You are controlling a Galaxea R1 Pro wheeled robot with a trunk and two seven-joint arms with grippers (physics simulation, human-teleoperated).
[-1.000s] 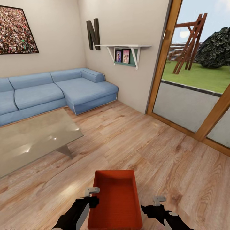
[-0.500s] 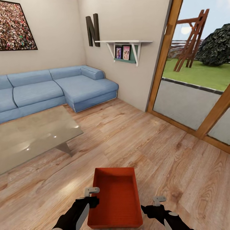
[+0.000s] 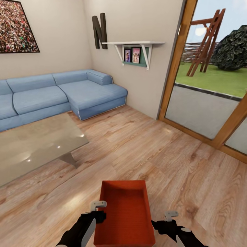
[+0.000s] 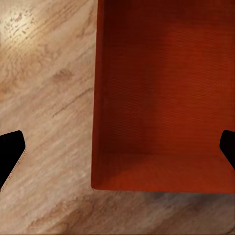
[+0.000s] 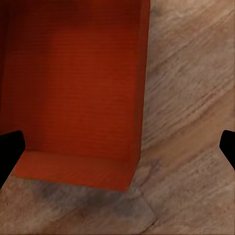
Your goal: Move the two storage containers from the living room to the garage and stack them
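Observation:
One orange-red storage container (image 3: 125,212) sits open-topped and empty on the light wood floor of the living room, low in the head view between my two arms. My left gripper (image 3: 97,212) hovers at its left wall and is open. In the left wrist view the container (image 4: 161,98) lies below the left gripper (image 4: 117,152), one black fingertip (image 4: 11,156) over the planks, the other (image 4: 228,147) over the bin's inside. My right gripper (image 3: 169,221) is open beside the right wall. The right wrist view shows the container (image 5: 78,88) under the right gripper (image 5: 117,149), which spans that wall.
A glass coffee table (image 3: 34,147) stands to the left and a blue corner sofa (image 3: 68,94) lies behind it. Wood-framed glass doors (image 3: 206,99) fill the right side. A white wall shelf (image 3: 135,48) hangs on the beige wall ahead. Wood floor stretches ahead and to the right.
The whole picture has shifted slightly, so the camera has moved a little. The container now shows a bit further up the view. Both grippers stay open beside it.

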